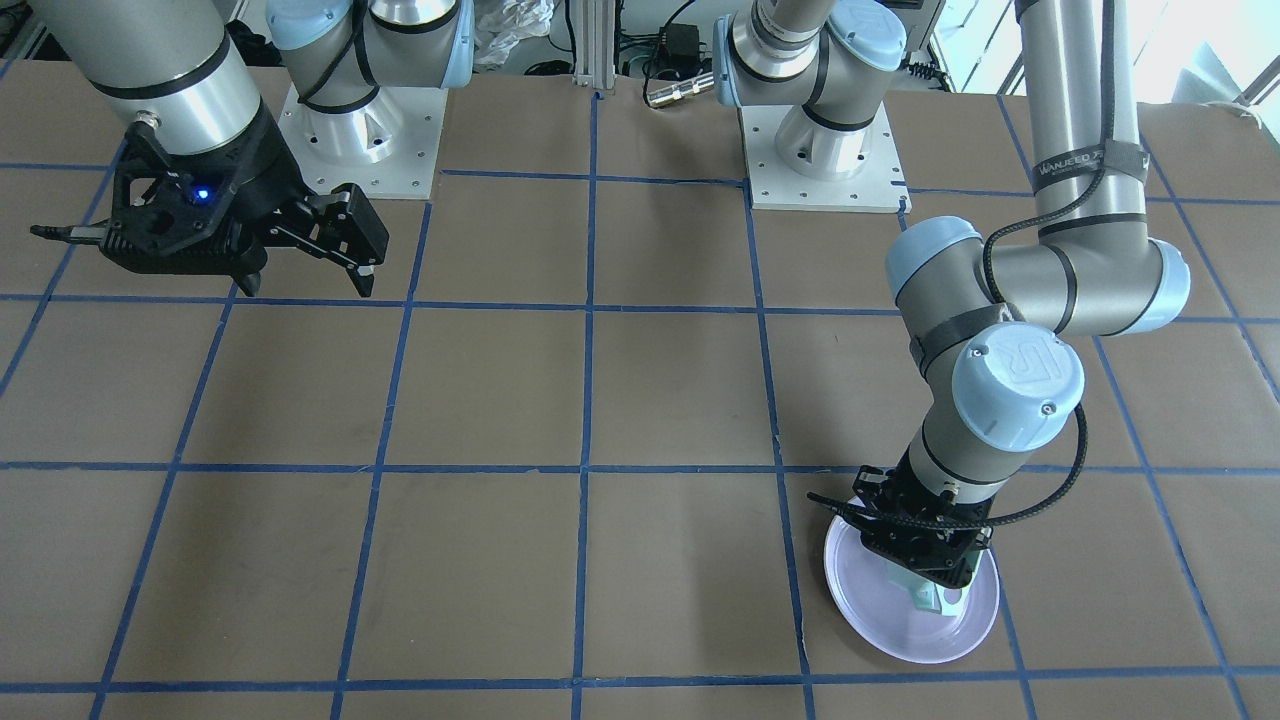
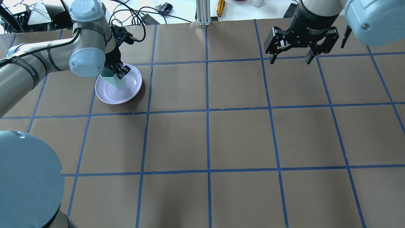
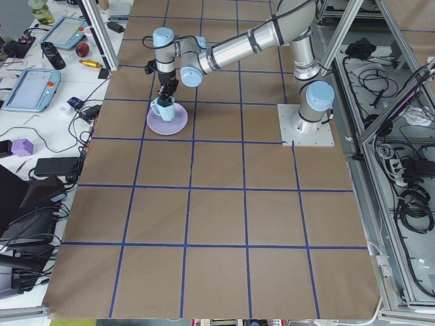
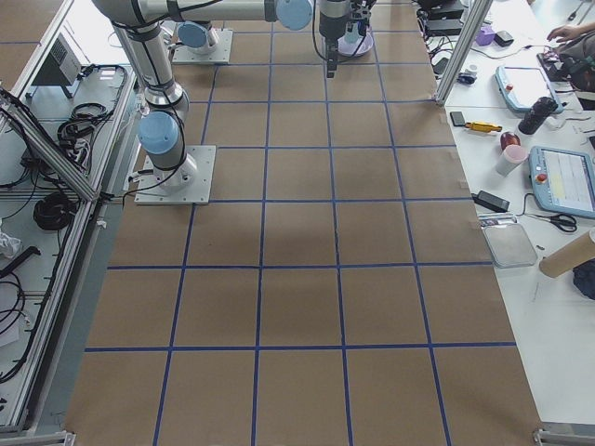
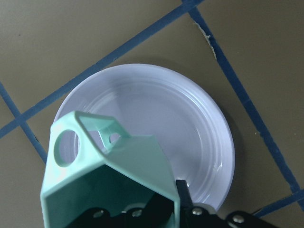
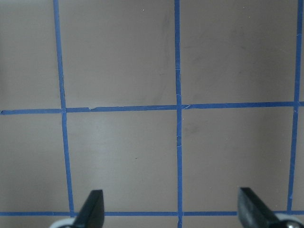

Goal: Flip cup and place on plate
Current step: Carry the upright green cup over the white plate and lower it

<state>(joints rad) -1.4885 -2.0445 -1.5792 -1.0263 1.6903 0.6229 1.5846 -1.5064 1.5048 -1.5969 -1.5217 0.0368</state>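
The pale lavender plate (image 2: 130, 79) lies on the table at the far left of the overhead view. My left gripper (image 2: 115, 72) is shut on the rim wall of the mint-green faceted cup (image 2: 114, 81) and holds it over the plate, mouth up. In the left wrist view the cup (image 5: 109, 175) shows its open mouth and handle, with one finger (image 5: 183, 191) at its wall and the plate (image 5: 180, 123) beneath. I cannot tell if the cup touches the plate. In the front view the cup (image 1: 925, 595) sits under the gripper (image 1: 925, 565) on the plate (image 1: 865, 590). My right gripper (image 2: 290, 58) hangs open and empty, far right.
Brown table paper carries a blue tape grid (image 2: 207, 110). The two arm bases (image 1: 820, 150) stand at the robot's edge. The right wrist view shows only bare grid under the open fingers (image 6: 92, 209). Cables and tools (image 2: 220, 4) lie beyond the far table edge.
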